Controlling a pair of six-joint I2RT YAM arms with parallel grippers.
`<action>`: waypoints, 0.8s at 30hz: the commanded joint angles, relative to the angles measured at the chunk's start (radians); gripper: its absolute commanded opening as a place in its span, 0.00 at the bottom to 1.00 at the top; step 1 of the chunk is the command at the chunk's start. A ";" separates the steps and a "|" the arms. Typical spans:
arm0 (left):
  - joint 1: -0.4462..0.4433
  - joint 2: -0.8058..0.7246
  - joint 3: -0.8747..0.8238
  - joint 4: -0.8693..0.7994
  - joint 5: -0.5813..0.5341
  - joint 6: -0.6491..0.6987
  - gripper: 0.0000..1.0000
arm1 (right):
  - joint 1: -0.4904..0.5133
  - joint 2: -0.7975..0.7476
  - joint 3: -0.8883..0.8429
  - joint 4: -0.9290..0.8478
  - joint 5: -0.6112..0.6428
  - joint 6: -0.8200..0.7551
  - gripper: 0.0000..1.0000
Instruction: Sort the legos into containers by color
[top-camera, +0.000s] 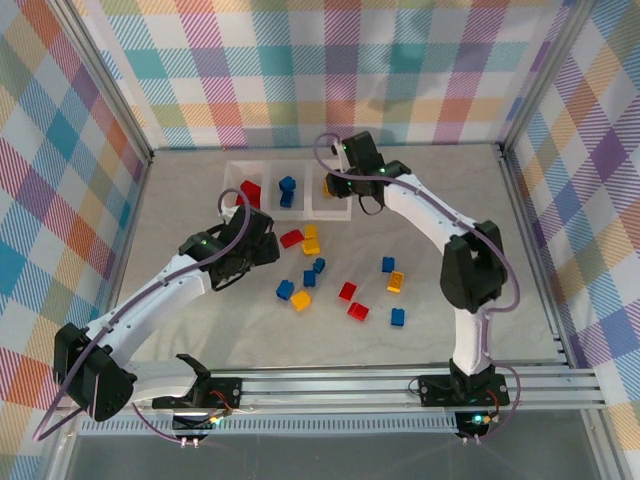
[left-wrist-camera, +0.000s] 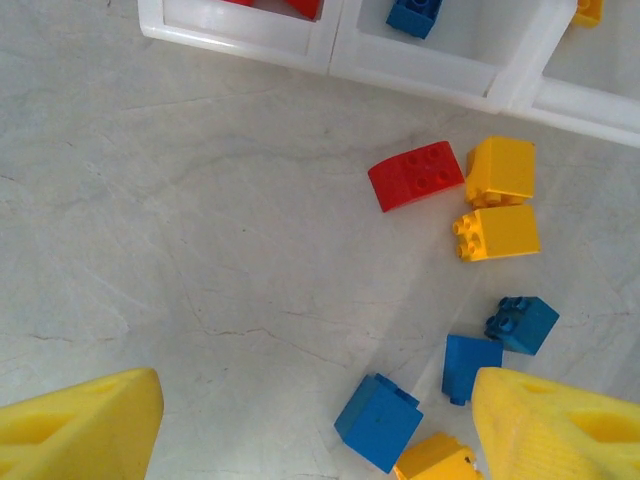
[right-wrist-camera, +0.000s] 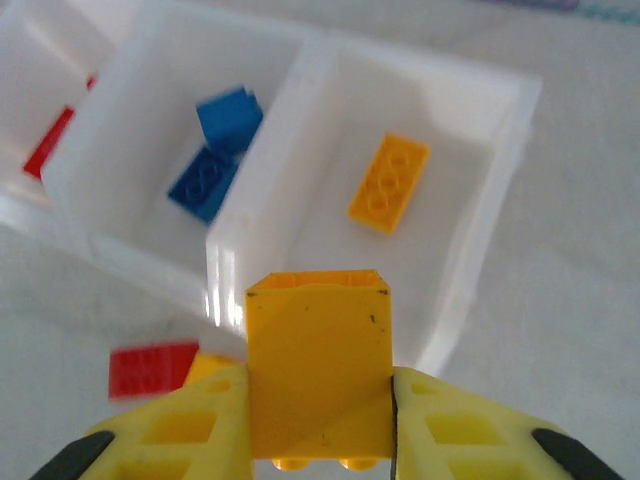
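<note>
The white three-compartment tray (top-camera: 268, 210) lies at the back of the table. Its left cell holds red legos (top-camera: 249, 191), its middle cell blue ones (top-camera: 287, 190) and its right cell a flat yellow brick (right-wrist-camera: 389, 182). My right gripper (right-wrist-camera: 318, 415) is shut on a yellow lego (right-wrist-camera: 319, 362), held above the near wall of the right compartment (right-wrist-camera: 470, 250). My left gripper (left-wrist-camera: 315, 425) is open and empty above the table, with a red lego (left-wrist-camera: 416, 175), two yellow ones (left-wrist-camera: 497, 205) and blue ones (left-wrist-camera: 378, 421) lying loose ahead of it.
More loose bricks lie at mid-table: red (top-camera: 352, 300), blue (top-camera: 397, 316) and yellow (top-camera: 395, 281). Plaid walls with metal posts (top-camera: 530, 230) close in the table on three sides. A rail (top-camera: 330, 385) runs along the near edge.
</note>
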 joint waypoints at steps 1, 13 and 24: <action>-0.017 -0.032 0.025 -0.032 0.014 0.015 0.81 | -0.001 0.101 0.137 -0.100 0.020 -0.029 0.39; -0.057 -0.041 -0.040 -0.017 0.052 -0.001 0.80 | -0.006 0.005 0.043 -0.114 0.010 -0.013 0.71; -0.089 0.020 -0.170 0.133 0.247 0.058 0.78 | 0.020 -0.353 -0.469 0.034 -0.061 0.141 0.72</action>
